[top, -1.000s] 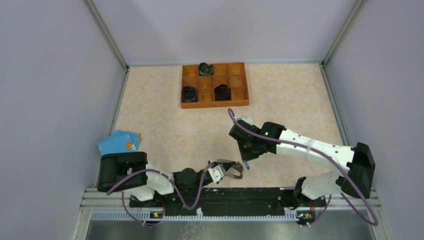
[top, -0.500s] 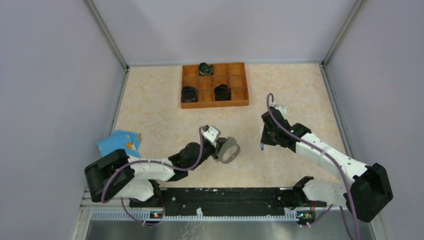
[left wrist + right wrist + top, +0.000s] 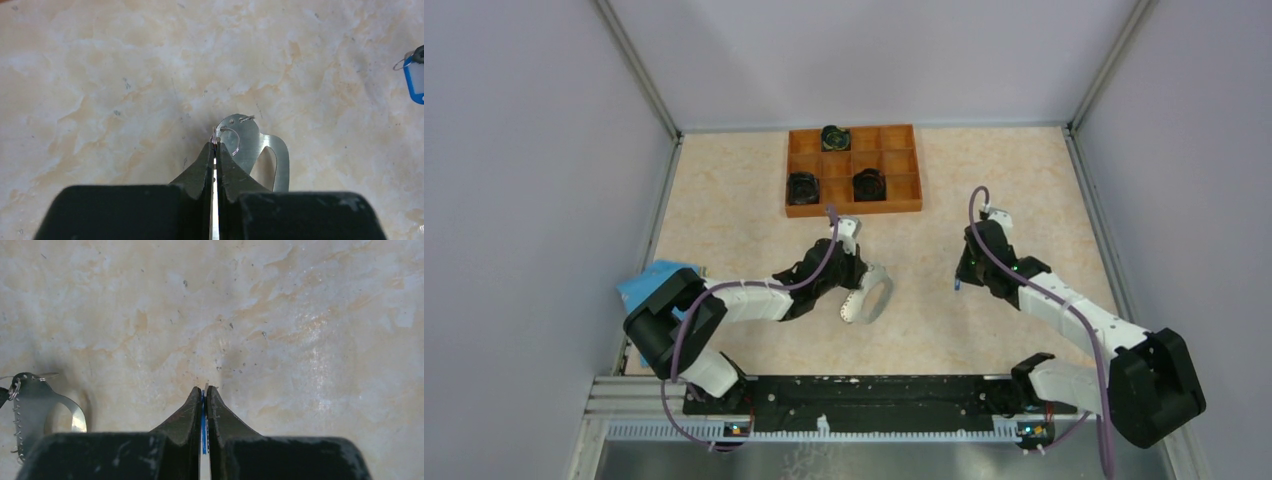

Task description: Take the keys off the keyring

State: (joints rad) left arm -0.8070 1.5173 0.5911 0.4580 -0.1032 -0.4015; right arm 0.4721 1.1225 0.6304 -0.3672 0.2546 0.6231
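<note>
My left gripper [image 3: 856, 285] is shut on the thin wire ring of the keyring [image 3: 871, 298], a grey metal oval loop held just over the table's middle. In the left wrist view the jaws [image 3: 215, 144] pinch that wire, and the loop [image 3: 257, 150] hangs to their right. My right gripper [image 3: 958, 284] is shut on the key [image 3: 955, 289], a tiny piece with a blue head, well to the right of the keyring. The blue head [image 3: 203, 407] shows edge-on between the right jaws [image 3: 204, 388]. The key also shows at the right edge of the left wrist view [image 3: 415, 82]. The keyring shows at the left edge of the right wrist view [image 3: 30, 410].
A wooden compartment tray [image 3: 854, 207] stands at the back with three round black objects [image 3: 868, 184] in it. A light-blue packet [image 3: 649, 282] lies at the left, partly behind my left arm. Grey walls close in both sides.
My left gripper has carried the keyring from the near edge up toward the table's middle. My right gripper has carried the key to the right, so key and keyring are now far apart.
</note>
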